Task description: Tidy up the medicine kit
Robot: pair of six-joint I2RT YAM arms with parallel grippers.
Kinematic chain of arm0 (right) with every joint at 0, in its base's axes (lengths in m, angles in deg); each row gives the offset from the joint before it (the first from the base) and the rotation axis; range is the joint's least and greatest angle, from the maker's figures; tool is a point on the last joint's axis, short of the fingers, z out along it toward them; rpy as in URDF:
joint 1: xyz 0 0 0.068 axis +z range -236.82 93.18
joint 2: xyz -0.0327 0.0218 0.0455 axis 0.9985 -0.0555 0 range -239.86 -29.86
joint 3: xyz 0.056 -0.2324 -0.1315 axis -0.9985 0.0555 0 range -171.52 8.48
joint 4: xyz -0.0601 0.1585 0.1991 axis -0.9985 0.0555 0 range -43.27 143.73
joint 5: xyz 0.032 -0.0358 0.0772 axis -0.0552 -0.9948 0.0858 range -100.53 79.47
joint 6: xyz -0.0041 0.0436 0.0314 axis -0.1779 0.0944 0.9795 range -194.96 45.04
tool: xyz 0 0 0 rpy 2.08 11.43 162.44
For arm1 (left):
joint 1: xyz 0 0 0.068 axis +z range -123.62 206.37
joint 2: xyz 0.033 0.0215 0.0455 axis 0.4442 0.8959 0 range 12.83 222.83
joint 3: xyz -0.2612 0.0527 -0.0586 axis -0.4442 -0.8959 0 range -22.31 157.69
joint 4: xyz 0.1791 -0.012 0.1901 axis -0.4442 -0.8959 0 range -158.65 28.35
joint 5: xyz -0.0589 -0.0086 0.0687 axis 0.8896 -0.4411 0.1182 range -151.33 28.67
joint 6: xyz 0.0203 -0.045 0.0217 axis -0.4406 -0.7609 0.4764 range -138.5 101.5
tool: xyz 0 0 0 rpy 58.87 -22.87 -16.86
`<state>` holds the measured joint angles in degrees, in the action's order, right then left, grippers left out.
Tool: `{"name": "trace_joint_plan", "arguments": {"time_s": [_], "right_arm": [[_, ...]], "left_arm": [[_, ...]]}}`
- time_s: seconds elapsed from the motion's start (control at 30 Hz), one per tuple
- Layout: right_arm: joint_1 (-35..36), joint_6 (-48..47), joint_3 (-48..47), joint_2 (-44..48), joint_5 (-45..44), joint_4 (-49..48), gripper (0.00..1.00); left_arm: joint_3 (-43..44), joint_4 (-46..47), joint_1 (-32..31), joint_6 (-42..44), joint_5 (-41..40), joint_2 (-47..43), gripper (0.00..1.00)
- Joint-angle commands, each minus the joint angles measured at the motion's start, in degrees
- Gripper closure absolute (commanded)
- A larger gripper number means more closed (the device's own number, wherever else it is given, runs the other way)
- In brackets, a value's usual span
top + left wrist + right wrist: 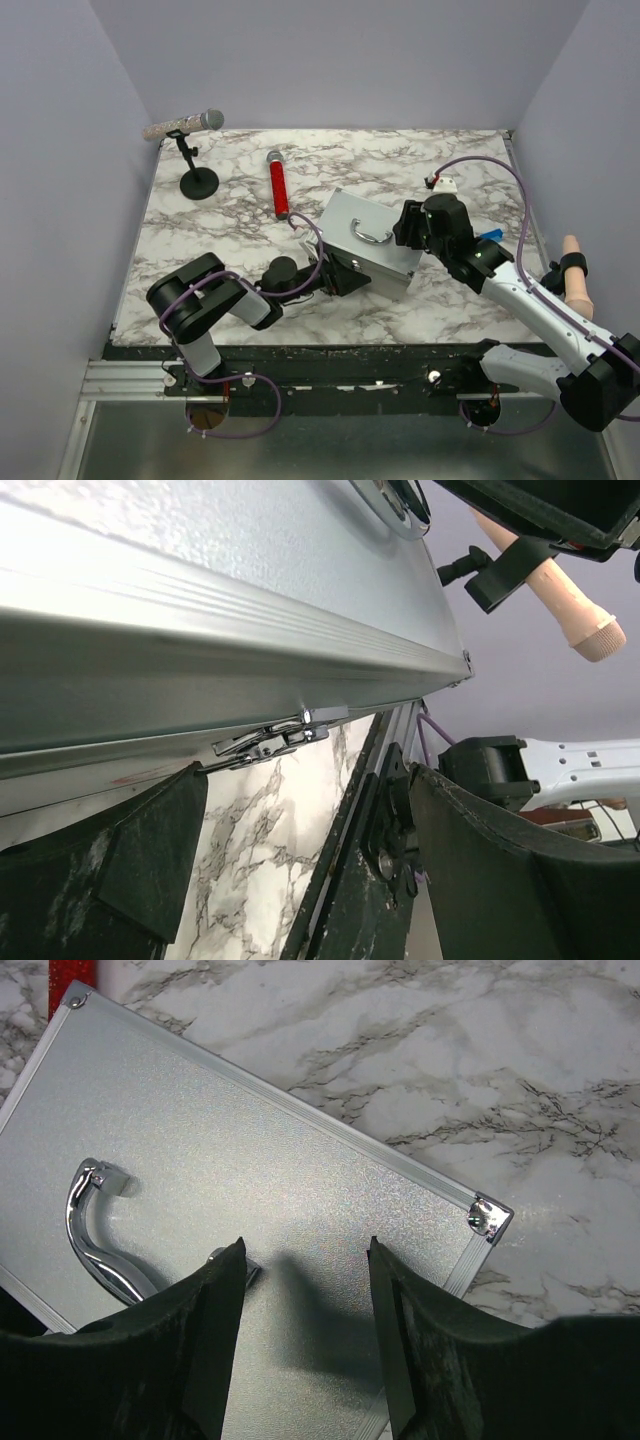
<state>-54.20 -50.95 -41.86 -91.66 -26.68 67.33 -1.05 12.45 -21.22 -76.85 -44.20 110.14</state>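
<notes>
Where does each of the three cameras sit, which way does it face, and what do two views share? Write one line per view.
Top external: above and behind the robot, looking down on the marble table, the medicine kit, the left arm and right arm.
Left wrist: low beside the kit's latched side, facing its latch, own left pincer open.
Right wrist: above the lid, facing down, right pincer open over it.
Shared: top and right wrist views both show the curved handle.
</notes>
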Motion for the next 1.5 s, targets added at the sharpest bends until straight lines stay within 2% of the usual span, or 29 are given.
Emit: {"name": "trace_joint_plan", "arguments": {"time_s": [0.0, 0.77, 1.07, 1.3, 1.47], "right_arm": [[-0.37, 0.51, 0.51, 0.1, 1.55, -1.53, 0.39], [-0.54, 0.86, 1.22, -0.43, 2.69, -1.88, 0.39], [-0.54, 0.69, 1.48, 0.01, 2.96, -2.05, 0.39], [-0.54, 0.34, 1.39, 0.01, 3.13, -2.23, 0.39], [-0.54, 0.16, 1.57, 0.28, 3.13, -2.23, 0.39]], "left_arm": [[1.86, 13.25, -0.57, 1.04, 0.63, 0.33, 0.11], [-2.18, 18.44, -1.89, 1.39, -2.01, -1.16, 0.12], [-2.27, 13.27, -1.89, 5.61, -7.89, -4.24, 0.11], [-0.69, 7.11, -1.89, 7.9, -9.39, -5.47, 0.11], [-1.66, 6.05, -1.89, 7.98, -9.92, -5.56, 0.11]]}}
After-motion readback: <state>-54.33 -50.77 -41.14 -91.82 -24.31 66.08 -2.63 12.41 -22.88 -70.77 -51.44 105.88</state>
